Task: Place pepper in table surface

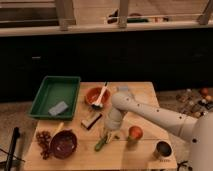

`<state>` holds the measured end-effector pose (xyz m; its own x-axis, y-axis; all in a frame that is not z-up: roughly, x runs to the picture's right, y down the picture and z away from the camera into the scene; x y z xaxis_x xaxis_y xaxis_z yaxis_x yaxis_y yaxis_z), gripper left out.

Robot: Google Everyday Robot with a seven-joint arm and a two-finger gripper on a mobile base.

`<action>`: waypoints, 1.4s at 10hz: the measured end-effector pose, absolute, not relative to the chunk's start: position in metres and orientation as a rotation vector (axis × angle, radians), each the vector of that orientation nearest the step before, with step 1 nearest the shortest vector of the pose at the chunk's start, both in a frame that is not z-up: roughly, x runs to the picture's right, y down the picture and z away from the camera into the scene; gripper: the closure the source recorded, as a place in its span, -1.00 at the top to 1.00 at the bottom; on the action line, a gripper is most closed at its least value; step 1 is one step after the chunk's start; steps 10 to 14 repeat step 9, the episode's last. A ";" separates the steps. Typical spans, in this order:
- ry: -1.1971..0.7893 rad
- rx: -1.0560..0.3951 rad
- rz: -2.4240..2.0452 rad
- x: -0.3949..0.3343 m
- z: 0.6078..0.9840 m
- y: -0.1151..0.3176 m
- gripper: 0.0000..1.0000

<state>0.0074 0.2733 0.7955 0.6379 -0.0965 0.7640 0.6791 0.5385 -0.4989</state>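
Observation:
A green pepper (102,143) lies on the wooden table (135,152) near its front middle. My gripper (108,134) is directly above it, at the end of the white arm (150,115) that reaches in from the right. The gripper's body hides the pepper's upper end, so I cannot tell whether it touches the pepper.
A green tray (55,96) with a grey sponge stands at the back left. An orange bowl (96,96) with a white utensil is behind the gripper. A dark red bowl (63,143), a small box (91,121), a red-orange fruit (134,132) and a metal can (162,149) stand around.

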 end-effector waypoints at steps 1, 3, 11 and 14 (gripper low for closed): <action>-0.752 -0.892 -0.516 0.007 0.796 0.273 0.60; -0.757 -0.895 -0.515 0.008 0.795 0.272 0.60; -0.759 -0.905 -0.511 0.005 0.792 0.260 0.60; -0.759 -0.905 -0.511 0.005 0.792 0.260 0.60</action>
